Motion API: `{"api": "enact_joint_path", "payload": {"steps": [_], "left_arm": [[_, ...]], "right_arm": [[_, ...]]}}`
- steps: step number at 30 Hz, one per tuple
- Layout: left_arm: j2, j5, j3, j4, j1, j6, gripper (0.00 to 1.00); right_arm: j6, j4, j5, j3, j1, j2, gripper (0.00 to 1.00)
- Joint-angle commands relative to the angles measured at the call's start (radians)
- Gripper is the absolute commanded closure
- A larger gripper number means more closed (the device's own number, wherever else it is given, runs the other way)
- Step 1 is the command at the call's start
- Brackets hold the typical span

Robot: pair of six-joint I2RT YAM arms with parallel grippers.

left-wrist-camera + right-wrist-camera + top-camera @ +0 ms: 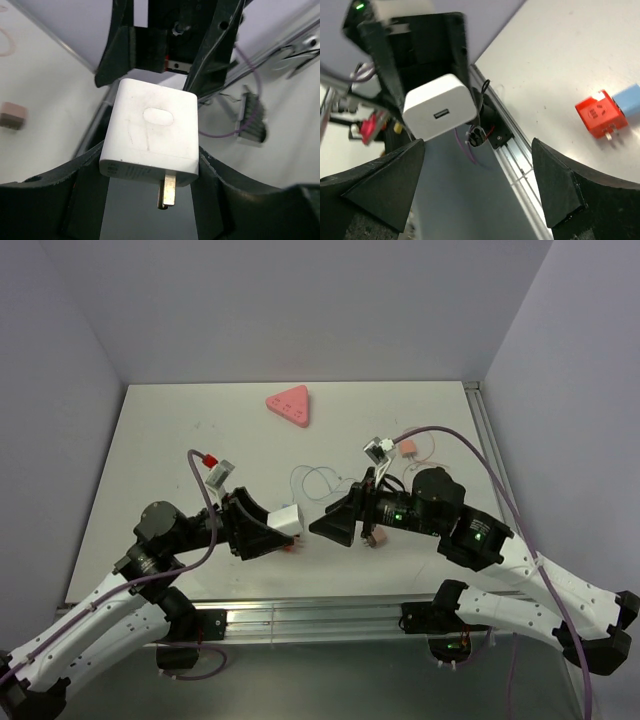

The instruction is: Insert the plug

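Two arms meet low in the top view, just above the bottom centre, their grippers facing each other. The left gripper (280, 532) is closed on the one white plug (288, 519), a rounded square block pinched at its sides between the two black fingers. In the left wrist view the plug fills the centre of the frame, with one metal prong (167, 192) showing at its lower edge. In the right wrist view its near face shows one small slot (440, 114); that view has the plug in the upper left, off the table (180, 440).

The right gripper (477, 150) stands with its jaws wide apart and nothing between them. Its two fingers sit at the lower left and lower right of its own view. In the top view it is just right of the plug, not touching it.

On the table, one pink triangular block (291, 406) lies at upper centre. One red piece (596, 115) lies to the left, touching one pale piece (626, 99). To the right of centre one small pink block (407, 447) sits just beside one small white piece (378, 450). One thin white cable (312, 478) loops in the middle.
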Motion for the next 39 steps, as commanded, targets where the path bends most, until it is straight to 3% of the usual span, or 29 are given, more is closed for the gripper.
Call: {"api": "enact_joint_path", "payload": {"steps": [1, 4, 17, 23, 28, 31, 33, 35, 36, 37, 38, 39], "left_arm": [[0.004, 0.105, -0.06, 0.309, 0.01, -0.307, 1.0], [-0.005, 0.096, -0.094, 0.395, 0.013, -0.377, 1.0], [-0.017, 0.073, -0.097, 0.423, 0.013, -0.399, 1.0], [-0.011, 0.074, -0.1, 0.435, 0.013, -0.391, 1.0], [0.004, 0.079, -0.094, 0.437, 0.013, -0.38, 1.0], [0.006, 0.076, -0.094, 0.435, 0.013, -0.374, 1.0], [0.007, 0.08, -0.094, 0.433, 0.013, -0.371, 1.0], [0.004, 0.079, -0.091, 0.408, 0.013, -0.36, 1.0], [-0.007, 0.056, -0.068, 0.368, 0.013, -0.322, 0.93], [-0.017, 0.026, -0.046, 0.29, 0.013, -0.286, 0.79], [-0.03, -0.011, -0.025, 0.121, 0.013, -0.247, 0.42], [-0.06, -0.104, 0.022, 0.019, 0.013, -0.179, 0.13]], "right_arm": [[-0.171, 0.215, -0.139, -0.027, 0.015, -0.012, 0.06], [-0.171, 0.283, -0.151, -0.014, 0.044, 0.001, 0.06], [-0.095, 0.455, -0.194, -0.016, 0.067, 0.078, 0.08], [-0.046, 0.48, -0.196, 0.016, 0.07, 0.126, 0.2], [-0.01, 0.489, -0.203, 0.029, 0.073, 0.156, 0.23], [0.0, 0.487, -0.208, 0.038, 0.078, 0.17, 0.31], [0.004, 0.481, -0.19, 0.042, 0.081, 0.17, 0.61], [-0.001, 0.44, -0.171, 0.073, 0.08, 0.181, 1.0], [-0.009, 0.382, -0.148, 0.088, 0.08, 0.186, 1.0], [-0.032, 0.352, -0.128, 0.113, 0.08, 0.186, 1.0], [-0.044, 0.32, -0.095, 0.121, 0.08, 0.181, 1.0], [-0.055, 0.247, 0.001, 0.128, 0.08, 0.173, 1.0]]}}
